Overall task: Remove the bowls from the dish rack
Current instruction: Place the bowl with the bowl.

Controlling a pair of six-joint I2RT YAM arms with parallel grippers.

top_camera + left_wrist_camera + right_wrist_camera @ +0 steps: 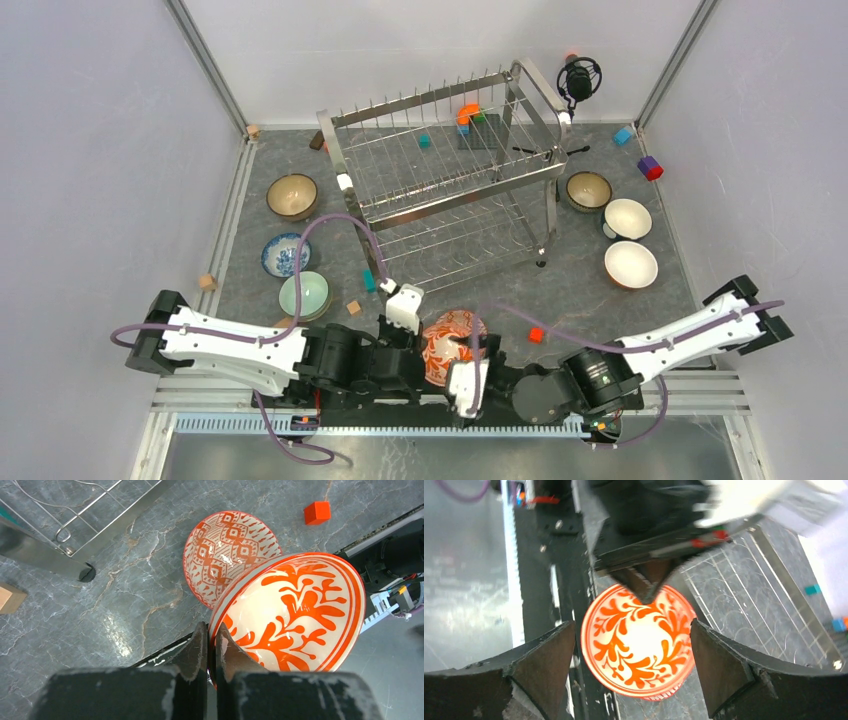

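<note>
- Where the left claw [211, 630] meets the floral bowl [300, 610], its jaws are clamped on the near rim. One finger is inside and one outside, with only the rim's thickness between them.
- Held so, the floral bowl is tilted, its inside facing the right wrist camera. It is off the rack [450, 192], in front of it, close to the arm bases at the near edge of the table [600, 300].
- Just behind it a patterned bowl [225, 550] lies on the table, its near side covered by the floral bowl. Whether the two touch cannot be told.
- To the right, the right claw [633, 630] stands wide apart, short of the floral bowl. Neither finger visibly presses on it, so this claw holds nothing.
- On the table left of the rack sit a brown bowl [292, 195], a blue bowl [285, 254] and a green bowl [304, 295]. Right of it sit a second brown bowl [588, 190] and two white bowls [627, 218] [631, 264].
- Hidden or unclear:
  - The floral bowl's foot shows in no view, so whether it rests on the table or hangs free cannot be told.
  - From above, the left claw's fingertips are covered by the wrists and the bowl.
  - The top of the right wrist view is blurred, and the left claw's body there is a dark smear.
</note>
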